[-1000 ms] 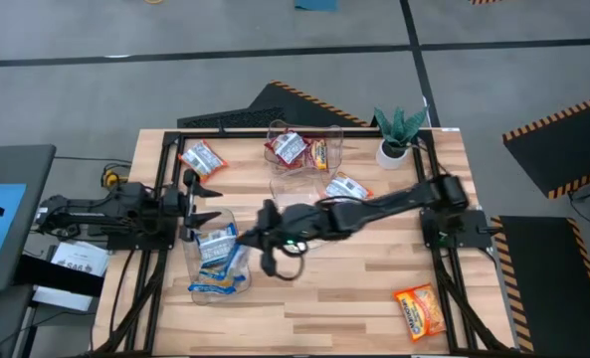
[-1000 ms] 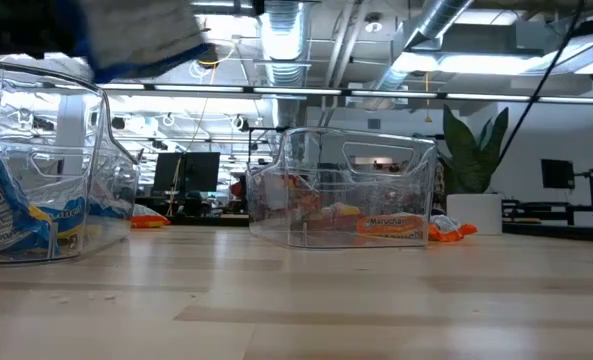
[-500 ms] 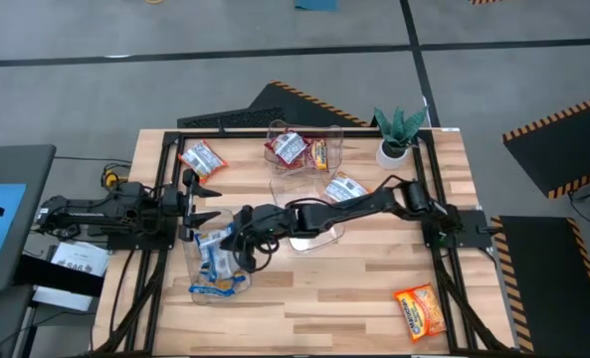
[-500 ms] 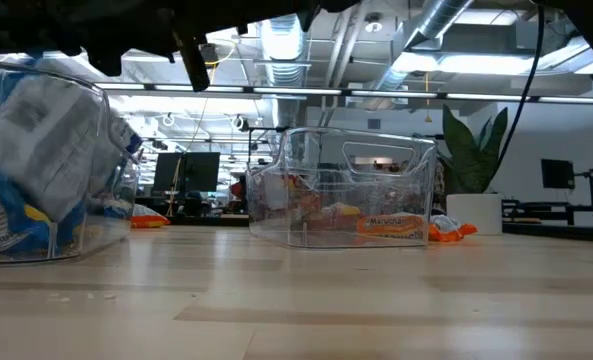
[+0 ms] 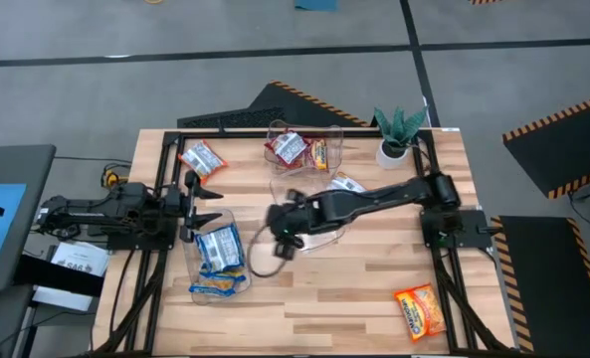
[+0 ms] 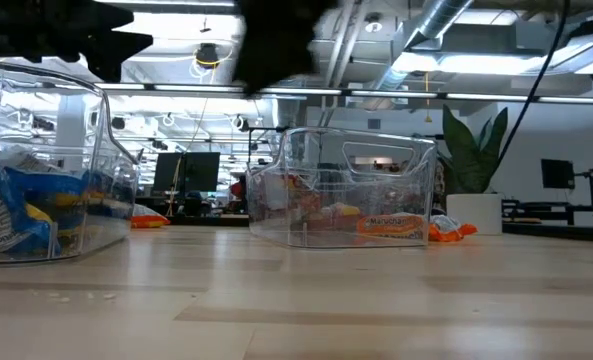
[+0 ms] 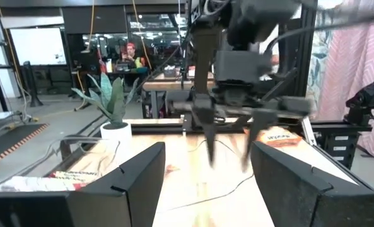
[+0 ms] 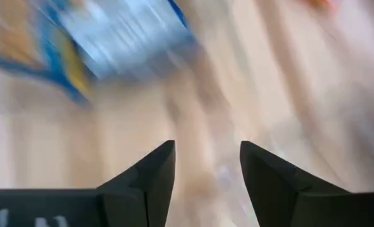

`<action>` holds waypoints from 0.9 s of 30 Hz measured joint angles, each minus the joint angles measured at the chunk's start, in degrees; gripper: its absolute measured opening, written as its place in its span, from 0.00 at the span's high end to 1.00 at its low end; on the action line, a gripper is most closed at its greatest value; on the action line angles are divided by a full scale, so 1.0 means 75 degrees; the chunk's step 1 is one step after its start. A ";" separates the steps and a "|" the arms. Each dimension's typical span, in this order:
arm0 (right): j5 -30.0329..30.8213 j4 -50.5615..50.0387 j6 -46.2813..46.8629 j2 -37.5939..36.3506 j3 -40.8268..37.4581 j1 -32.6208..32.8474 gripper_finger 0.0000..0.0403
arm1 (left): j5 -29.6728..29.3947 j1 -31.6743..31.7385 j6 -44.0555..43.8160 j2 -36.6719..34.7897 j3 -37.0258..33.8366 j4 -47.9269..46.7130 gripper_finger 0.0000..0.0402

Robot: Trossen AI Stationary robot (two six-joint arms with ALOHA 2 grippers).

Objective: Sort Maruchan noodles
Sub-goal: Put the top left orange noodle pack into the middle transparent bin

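Blue-and-white Maruchan noodles packets (image 5: 220,249) lie in the clear bin (image 5: 207,290) at the near left, also seen in the low view (image 6: 36,200). Red-and-white packets (image 5: 293,147) sit in the clear bin (image 5: 336,149) at the far middle. Loose packets lie on the table: an orange one (image 5: 199,157) at the far left, an orange-and-white one (image 5: 347,185) beside the right arm, and an orange one (image 5: 419,310) at the near right. My right gripper (image 8: 207,157) hangs open just right of the left bin (image 5: 283,239), with nothing between its fingers. My left gripper (image 5: 203,204) waits open at the left edge.
A potted plant (image 5: 396,134) stands at the far right corner. A black frame (image 5: 165,179) runs around the table's edges. Bare wood (image 5: 354,278) lies between the left bin and the near-right packet.
My right gripper held a blue-and-white packet above the left bin, moved left over it and opened. The packet fell into the bin and now lies on the others. The gripper has since drawn back toward the table's right and tipped downward.
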 joint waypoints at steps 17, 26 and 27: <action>0.2836 0.0279 0.4420 -0.5301 -0.7299 0.0553 0.56 | 0.0012 0.0000 -0.0126 0.0003 0.0000 -0.0027 0.44; 0.4398 0.6383 0.3608 -0.6499 -1.0289 0.0609 0.56 | -0.0008 0.0000 -0.0087 0.0013 0.0000 -0.0044 0.44; 0.4404 0.6744 0.3479 -0.6486 -1.0408 0.0598 0.56 | -0.0023 0.0000 -0.0077 0.0017 0.0000 -0.0052 0.44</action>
